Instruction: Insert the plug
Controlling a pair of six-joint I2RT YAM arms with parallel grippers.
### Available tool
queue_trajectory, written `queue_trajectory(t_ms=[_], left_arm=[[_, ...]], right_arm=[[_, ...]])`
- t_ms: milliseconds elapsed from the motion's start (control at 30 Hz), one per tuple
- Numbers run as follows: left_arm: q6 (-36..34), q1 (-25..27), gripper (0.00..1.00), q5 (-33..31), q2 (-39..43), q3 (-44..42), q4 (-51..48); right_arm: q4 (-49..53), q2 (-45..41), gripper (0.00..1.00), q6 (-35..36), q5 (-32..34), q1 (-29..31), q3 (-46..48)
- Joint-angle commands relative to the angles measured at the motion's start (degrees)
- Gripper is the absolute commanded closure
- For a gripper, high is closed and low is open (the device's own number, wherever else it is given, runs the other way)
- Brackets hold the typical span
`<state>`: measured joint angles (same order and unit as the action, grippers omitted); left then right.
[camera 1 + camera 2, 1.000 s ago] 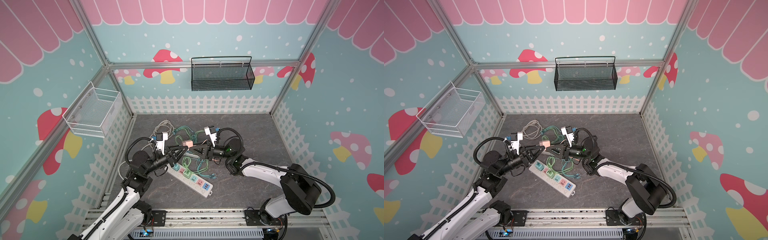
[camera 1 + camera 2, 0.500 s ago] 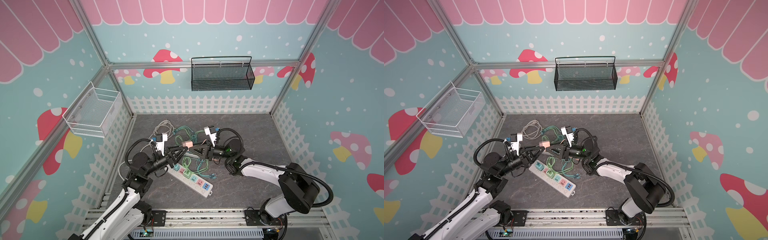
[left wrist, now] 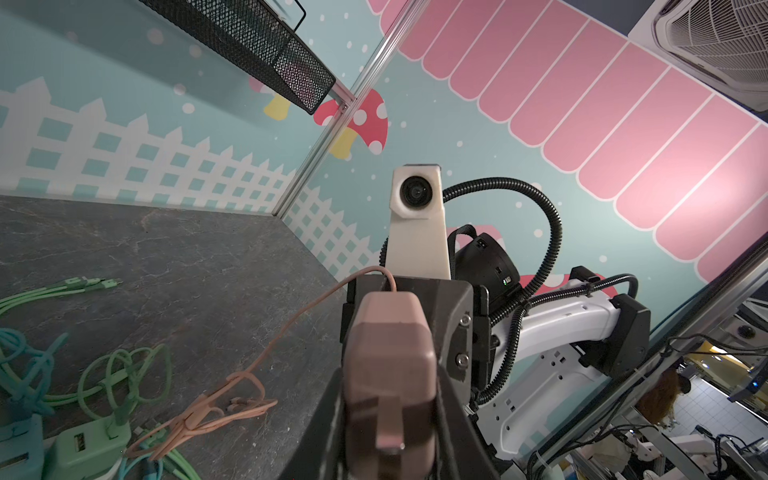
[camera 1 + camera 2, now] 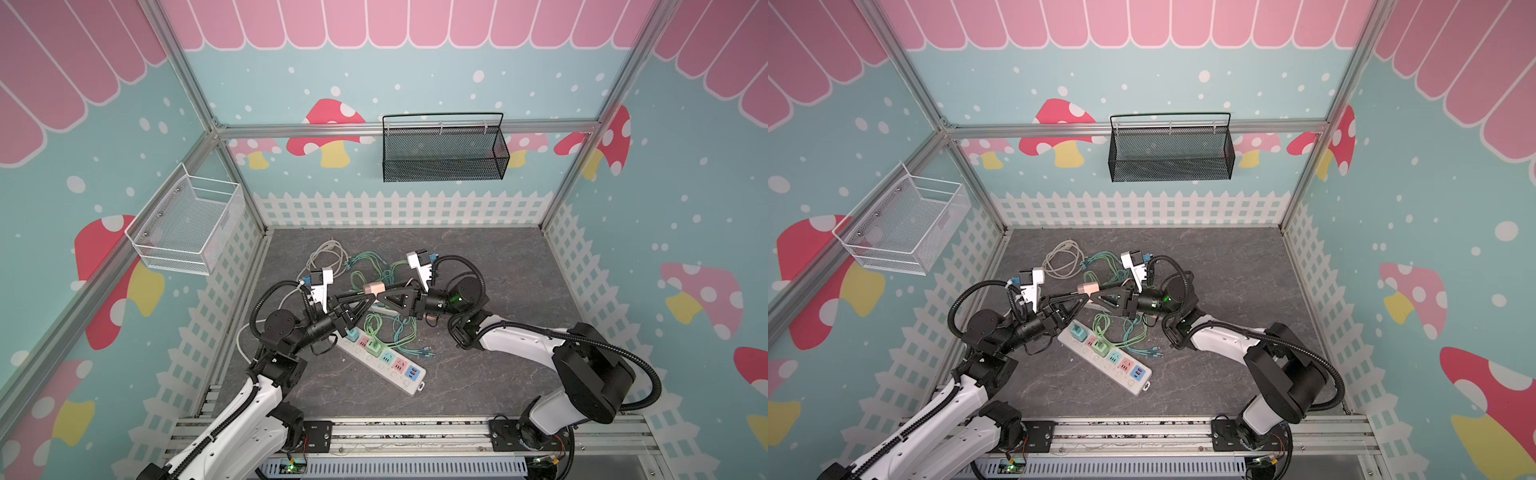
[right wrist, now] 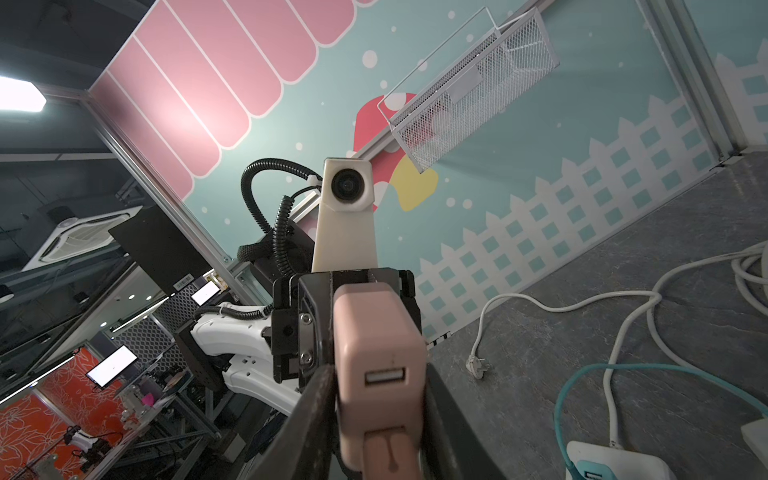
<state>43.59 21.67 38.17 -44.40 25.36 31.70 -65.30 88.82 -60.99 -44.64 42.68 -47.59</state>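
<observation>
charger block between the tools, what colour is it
The charger block is pale pink, clearest in the right wrist view.

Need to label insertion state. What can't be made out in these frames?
Depth of the pink USB plug in the pink adapter: right wrist view, cut off by the bottom edge; too small in both top views.
Grip of the right gripper on the plug: right wrist view, fingers run off the frame.
Adapter's port face: left wrist view, hidden behind the adapter's own body.

left arm (image 4: pixel 253 415), right arm (image 4: pixel 519 340): white shells, black joints (image 4: pixel 594 382), black ribbed hoses (image 3: pixel 555 237). left gripper (image 4: pixel 368 297), right gripper (image 4: pixel 384 294): black triangular frames, silver screws (image 3: pixel 465 319). White wrist-camera housings (image 3: pixel 417 232).
</observation>
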Motion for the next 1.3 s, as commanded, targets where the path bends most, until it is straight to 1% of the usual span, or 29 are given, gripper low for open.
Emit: queue_trajectory(t_ms=[0, 67, 133, 233, 367, 500, 600, 667, 800, 933, 1133, 1267], left_arm=[[0.89, 0.48, 0.81, -0.21, -0.16, -1.42, -1.26], [0.80, 0.46, 0.75, -0.32, -0.11, -1.46, -1.36], [0.54, 0.43, 0.71, -0.47, 0.04, -1.35, -1.79], [-0.65, 0.45, 0.62, -1.71, 0.88, -0.91, -3.96], [-2.79, 0.45, 0.51, -2.65, 2.33, -0.21, -7.75], [-4.27, 0.48, 0.45, -3.27, 3.76, 0.21, -10.46], [-5.01, 0.45, 0.44, -4.06, 4.86, 0.41, -12.32], [-5.89, 0.40, 0.44, -5.00, 5.65, 0.94, -14.92], [-9.52, 0.39, 0.43, -10.47, 7.17, 3.67, -27.61], [-11.16, 0.39, 0.43, -18.75, 7.84, 6.43, -40.39], [-7.92, 0.39, 0.44, -25.49, 8.09, 6.29, -48.67], [-7.24, 0.26, 0.45, -31.66, 7.48, 5.58, -54.46]], right_arm=[[-6.42, 0.06, 0.69, -0.90, -1.41, 0.48, -2.42], [-6.42, -0.03, 0.71, -0.95, -1.50, 0.46, -2.30], [-5.94, -0.35, 0.75, -0.50, -1.55, 0.39, -1.96], [-2.70, -1.55, 0.81, 1.15, -0.99, 0.14, -1.15], [0.66, -3.77, 0.84, 3.08, -0.54, -0.99, 0.31], [8.31, -6.36, 0.89, 6.91, 0.14, -2.69, 0.50], [17.75, -8.58, 0.91, 11.60, 0.40, -3.86, -0.40], [28.05, -10.13, 0.92, 17.43, 1.73, -4.26, -2.34], [52.72, -12.50, 0.93, 31.76, 8.07, -4.34, -8.64], [68.99, -13.66, 0.93, 41.16, 14.78, -4.37, -13.34], [84.89, -13.25, 0.93, 49.19, 22.24, -4.31, -19.00], [91.66, -12.19, 0.93, 52.53, 25.60, -4.35, -21.08]])
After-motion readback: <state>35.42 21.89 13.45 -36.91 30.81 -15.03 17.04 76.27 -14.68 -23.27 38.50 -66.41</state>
